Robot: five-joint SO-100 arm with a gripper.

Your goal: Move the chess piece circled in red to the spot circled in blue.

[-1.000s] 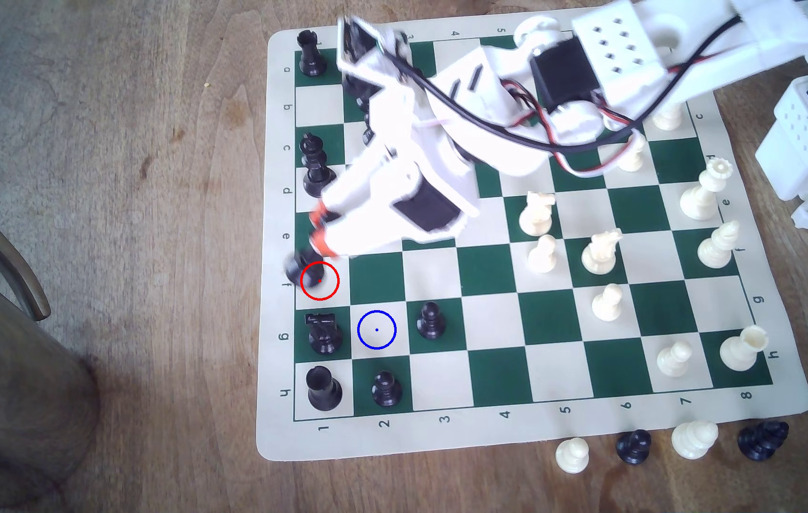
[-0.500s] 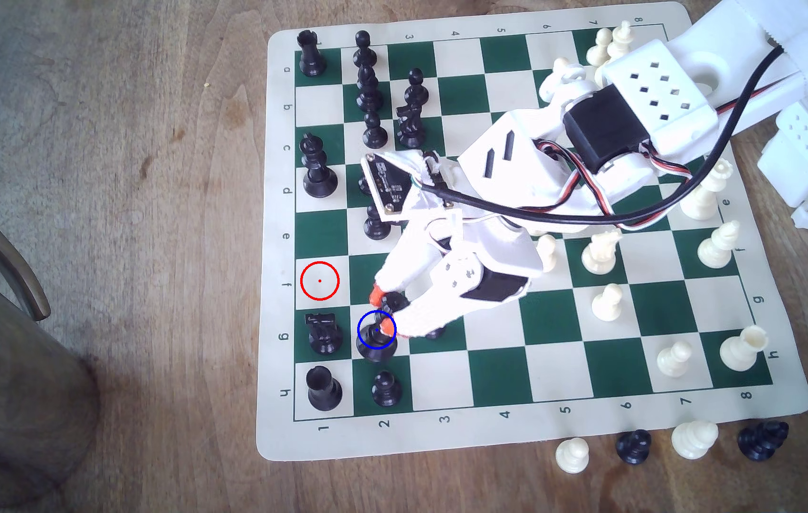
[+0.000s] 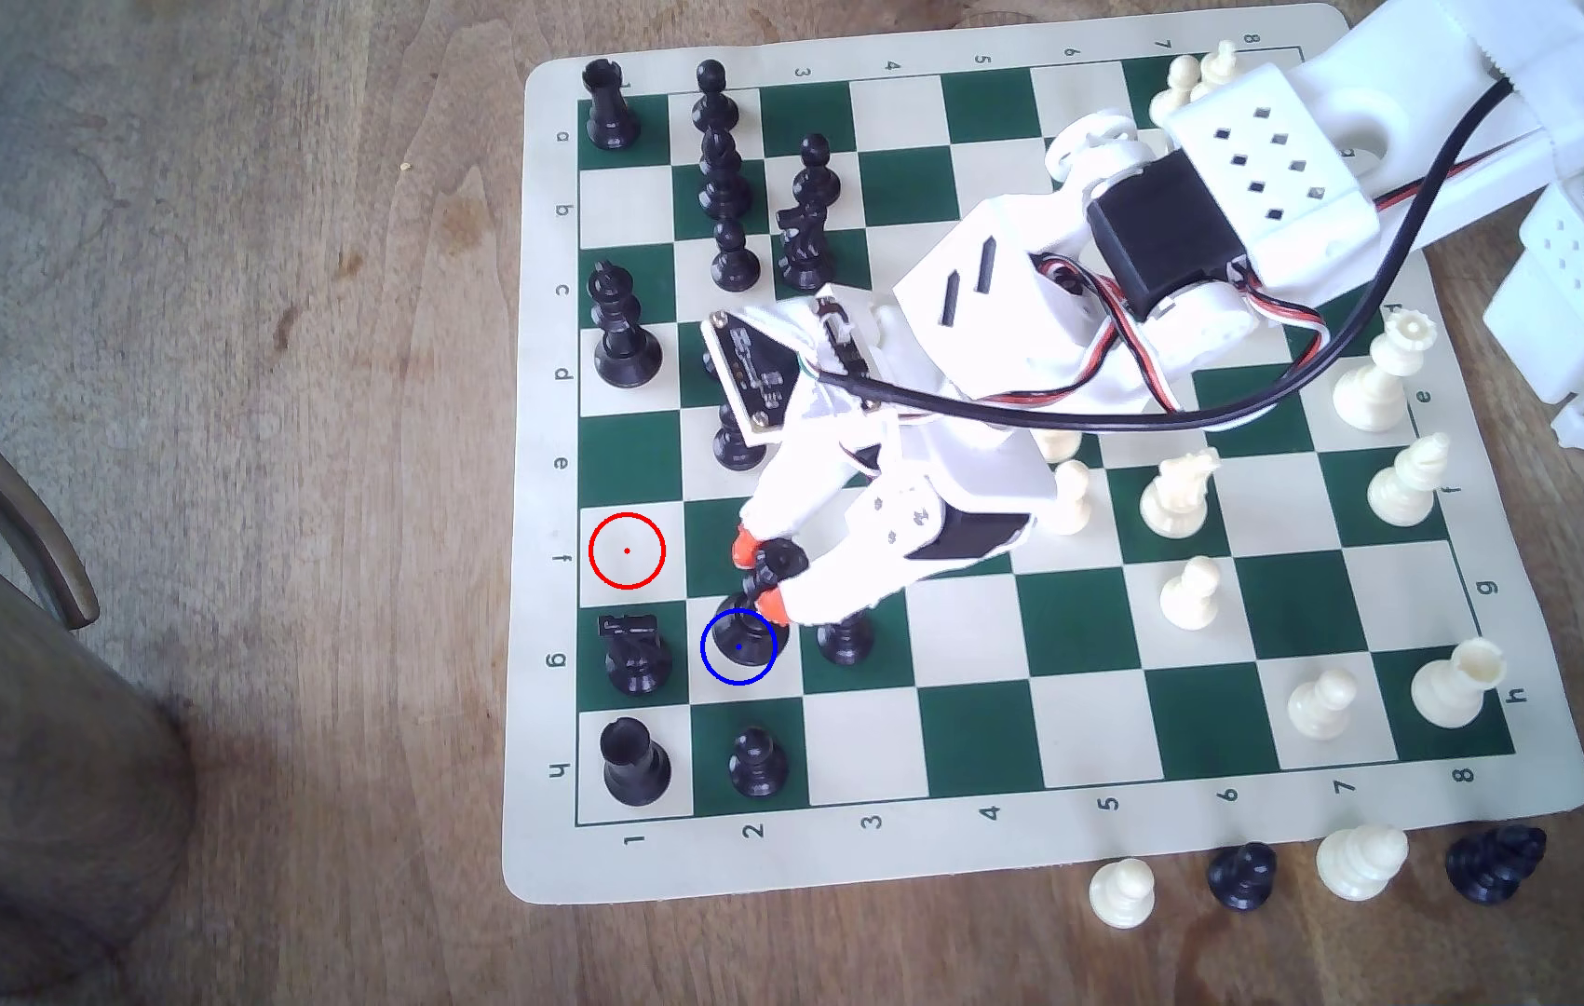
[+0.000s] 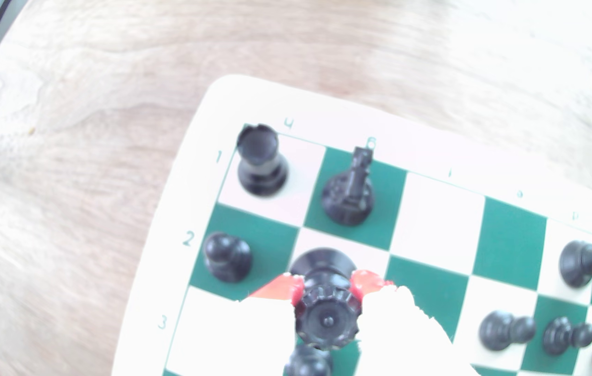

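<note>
The queen [image 3: 762, 605] was held in the gripper [image 3: 762, 577], the two orange pads [image 4: 366, 282] pressed against its neck just under the coronet, one on each side. In the wrist view the coronet [image 4: 327, 320] was seen nearly end-on, with the base [image 4: 323, 261] showing beyond it, so the long axis ran almost straight down from the closed jaws, leaning slightly away from them.

In the exterior view the base was seen inside the blue ring [image 3: 738, 646] on the cream square, directly below the fingertips; whether it touched the mat could not be told. The red-ringed square [image 3: 627, 550] stood bare, off to the side of the gripper.

The release was judged to depend on that lean: the base lay slightly ahead of the pads, so a straight lowering and an even opening would be needed, with a pawn [image 3: 844, 638] close beside the gripper.
</note>
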